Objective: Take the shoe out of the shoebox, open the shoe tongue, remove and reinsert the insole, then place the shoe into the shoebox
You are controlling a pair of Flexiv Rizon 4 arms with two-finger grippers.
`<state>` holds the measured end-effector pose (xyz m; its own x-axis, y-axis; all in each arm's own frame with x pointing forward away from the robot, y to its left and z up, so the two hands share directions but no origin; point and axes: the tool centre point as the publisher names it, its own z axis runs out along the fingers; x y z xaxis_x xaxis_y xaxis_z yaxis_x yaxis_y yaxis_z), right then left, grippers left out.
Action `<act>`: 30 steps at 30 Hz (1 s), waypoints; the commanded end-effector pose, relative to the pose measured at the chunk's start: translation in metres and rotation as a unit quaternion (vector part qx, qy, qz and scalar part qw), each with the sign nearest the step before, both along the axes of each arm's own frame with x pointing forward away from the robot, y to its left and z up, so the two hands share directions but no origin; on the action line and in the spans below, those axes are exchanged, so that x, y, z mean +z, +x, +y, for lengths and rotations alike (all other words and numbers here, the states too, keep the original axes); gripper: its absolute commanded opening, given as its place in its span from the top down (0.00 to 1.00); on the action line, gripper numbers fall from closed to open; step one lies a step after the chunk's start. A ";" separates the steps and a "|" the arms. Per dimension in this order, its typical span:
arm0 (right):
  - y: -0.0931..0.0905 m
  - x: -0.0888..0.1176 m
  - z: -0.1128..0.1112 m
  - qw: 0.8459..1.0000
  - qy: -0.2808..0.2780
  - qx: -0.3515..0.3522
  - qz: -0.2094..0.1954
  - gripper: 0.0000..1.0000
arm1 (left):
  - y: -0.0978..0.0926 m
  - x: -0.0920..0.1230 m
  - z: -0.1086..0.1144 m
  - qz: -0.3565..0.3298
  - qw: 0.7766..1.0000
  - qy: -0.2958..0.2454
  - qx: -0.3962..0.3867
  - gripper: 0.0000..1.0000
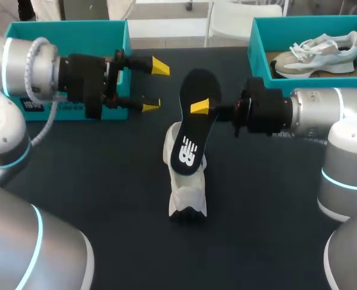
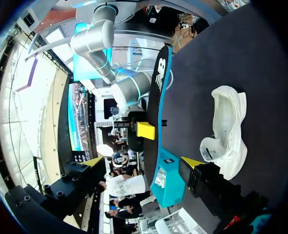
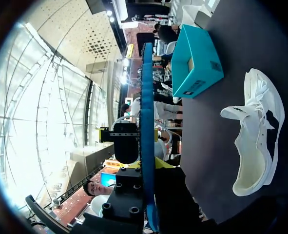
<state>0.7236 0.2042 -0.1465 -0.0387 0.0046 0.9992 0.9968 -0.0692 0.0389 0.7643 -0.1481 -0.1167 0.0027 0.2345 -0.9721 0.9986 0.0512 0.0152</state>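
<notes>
Right above the white shoe [image 1: 187, 181], which sits mid-table on the dark table [image 1: 106, 199], the black insole [image 1: 193, 142] hangs in the air, logo side up and long axis running away from the robot. The right hand [image 1: 201, 109] comes in from the shoe's right side and has that insole pinched near its middle. One yellow tip shows on top, the other is hidden behind it in the head view, and the right wrist view shows the insole edge-on between the fingers, so it looks gripped from both sides. From both wrist views the insole appears clear of the shoe, not touching it. The shoe's mouth gapes wide, tongue pulled open, and its inside is bare white. Up and to the left of the shoe the left hand [image 1: 155, 86] hovers with its fingers spread wide, nothing between them, tips pointing toward the insole. Just behind that hand, on the shoe's far left, stands the teal shoebox [image 1: 66, 27]. Far right of the shoe sits a second teal box [image 1: 260, 51] with another pale sneaker [image 1: 317, 54] lying inside.
</notes>
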 end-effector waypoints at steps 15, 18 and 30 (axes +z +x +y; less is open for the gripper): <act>0.004 0.007 0.008 1.000 -0.010 0.012 0.003 1.00 | 0.009 -0.032 -0.046 -0.003 0.998 -0.058 0.011 0.58; 0.003 0.006 0.009 1.000 -0.009 0.013 0.005 1.00 | 0.012 -0.030 -0.051 0.000 0.998 -0.063 0.014 0.59; 0.003 0.004 0.011 1.000 -0.009 0.014 0.007 1.00 | 0.012 -0.030 -0.072 0.006 0.998 -0.069 0.007 0.67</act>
<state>0.7266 0.2128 -0.1408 -0.0258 0.0213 0.9994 0.9989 -0.0375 0.0266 0.7733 -0.2127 -0.1457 -0.0123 0.1019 -0.9947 0.9979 0.0650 -0.0056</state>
